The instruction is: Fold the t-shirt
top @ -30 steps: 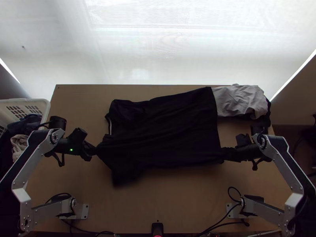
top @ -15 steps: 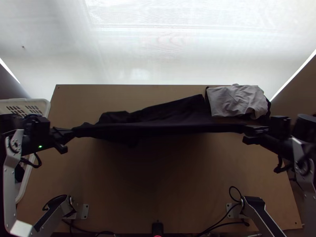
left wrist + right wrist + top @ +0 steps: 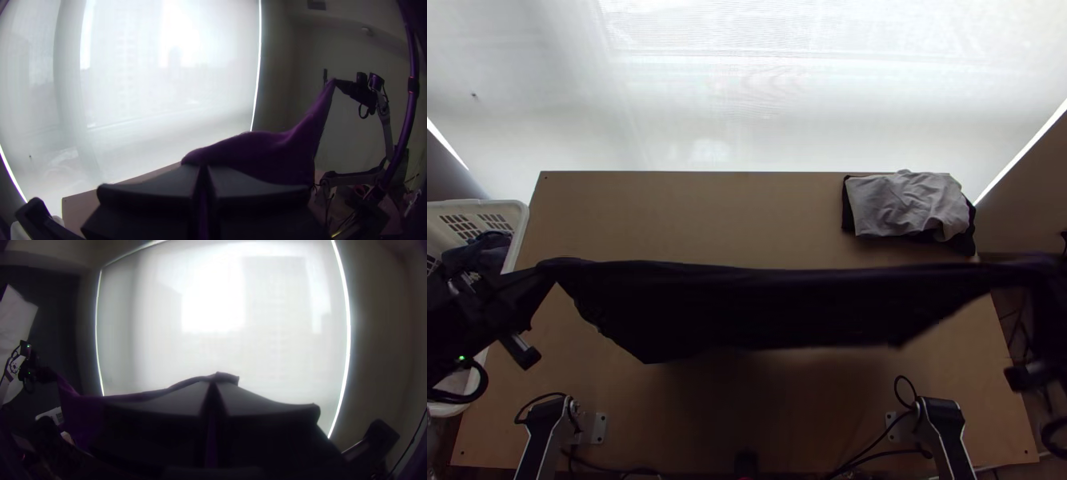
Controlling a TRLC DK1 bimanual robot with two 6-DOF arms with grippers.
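The black t-shirt [image 3: 771, 308] hangs stretched between the two grippers above the table, its upper edge nearly straight in the top view. At its left end, my left gripper [image 3: 547, 276] holds a corner; in the left wrist view the fingers of this gripper [image 3: 203, 171] are closed together on the cloth [image 3: 284, 151]. My right gripper [image 3: 1039, 276] is at the other end, near the table's right edge. In the right wrist view, the right gripper [image 3: 213, 389] is shut on another part of the shirt [image 3: 80, 413]. The lower part of the shirt hangs down in a wide sheet.
A folded grey and black cloth pile [image 3: 907, 204] lies at the table's far right corner. At the left edge stands a white basket [image 3: 507, 210] with clothes in it. Wooden surface [image 3: 691, 212] shows beyond the shirt.
Both grippers have risen, pulling the t-shirt taut between them. The shirt has come up off the table, away from where it lay spread beside the grey cloth.
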